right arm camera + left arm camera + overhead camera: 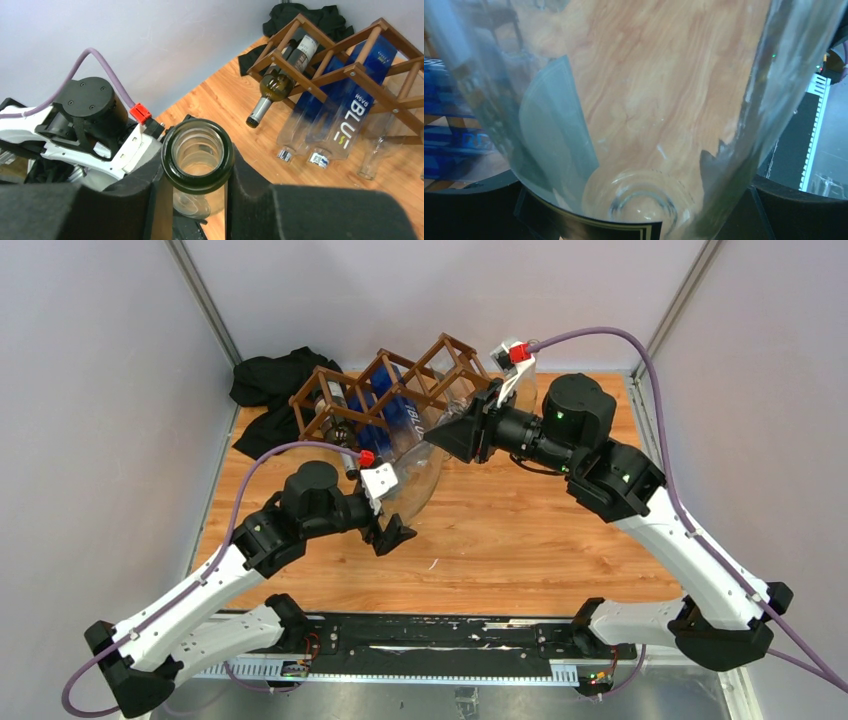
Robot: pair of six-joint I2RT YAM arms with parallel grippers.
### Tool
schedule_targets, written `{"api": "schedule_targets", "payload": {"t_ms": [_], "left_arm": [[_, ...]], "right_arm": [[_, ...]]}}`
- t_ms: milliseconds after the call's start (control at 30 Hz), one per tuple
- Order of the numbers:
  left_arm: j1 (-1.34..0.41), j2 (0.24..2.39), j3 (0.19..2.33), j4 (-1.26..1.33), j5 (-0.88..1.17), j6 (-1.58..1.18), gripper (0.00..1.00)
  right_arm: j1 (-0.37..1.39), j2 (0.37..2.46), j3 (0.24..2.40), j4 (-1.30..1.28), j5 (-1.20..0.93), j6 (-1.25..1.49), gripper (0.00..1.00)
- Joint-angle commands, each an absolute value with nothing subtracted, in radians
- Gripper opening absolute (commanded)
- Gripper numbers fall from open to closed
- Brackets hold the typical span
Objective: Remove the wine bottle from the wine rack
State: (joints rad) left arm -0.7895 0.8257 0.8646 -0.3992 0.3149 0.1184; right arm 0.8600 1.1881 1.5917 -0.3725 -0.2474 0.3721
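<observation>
Right wrist view: the wine bottle (200, 182) is clamped at the mouth by the right gripper (198, 200). Whether the left gripper (388, 533) grips cannot be told; unsupported, slippage is risked.

The top view looks down from above and behind the arm bases at 6 o'clock, taking in the whole counter (520, 540), with the wine rack (400, 380) toward 11 o'clock. The left wrist view sits tight against the clear wine bottle (634, 100), facing the wood through glass. The right wrist view looks past the right claw (197, 182) toward the rack at 2 o'clock, which the top view also shows.
</observation>
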Motion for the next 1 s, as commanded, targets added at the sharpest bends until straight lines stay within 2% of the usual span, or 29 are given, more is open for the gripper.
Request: {"api": "schedule_targets", "payload": {"t_ms": [0, 33, 67, 100, 133, 333, 600, 967], "left_arm": [[-0.796, 0.801, 0.942, -0.251, 0.329, 0.118, 0.17], [-0.796, 0.804, 0.948, -0.256, 0.319, 0.116, 0.34], [-0.796, 0.810, 0.957, -0.277, 0.305, 0.111, 0.75], [-0.796, 0.824, 0.973, -0.308, 0.297, 0.111, 0.96], [-0.796, 0.851, 0.995, -0.353, 0.296, 0.120, 0.99], [-0.772, 0.955, 1.124, -0.592, 0.339, 0.172, 1.00], [-0.619, 1.117, 1.332, -0.954, 0.556, 0.290, 1.00], [-0.457, 1.213, 1.518, -1.025, 0.511, 0.296, 1.00]], "right_arm": [[0.874, 1.189, 1.584, -0.315, -0.257, 0.384, 0.06], [0.874, 1.190, 1.585, -0.322, -0.250, 0.382, 0.00], [0.873, 1.191, 1.588, -0.332, -0.233, 0.377, 0.00], [0.873, 1.192, 1.591, -0.347, -0.220, 0.366, 0.00], [0.873, 1.194, 1.599, -0.369, -0.205, 0.354, 0.00], [0.852, 1.182, 1.615, -0.451, -0.097, 0.265, 0.00], [0.786, 1.156, 1.587, -0.512, 0.111, 0.154, 0.00], [0.460, 1.241, 1.526, -0.437, 0.187, 0.131, 0.00]]}}
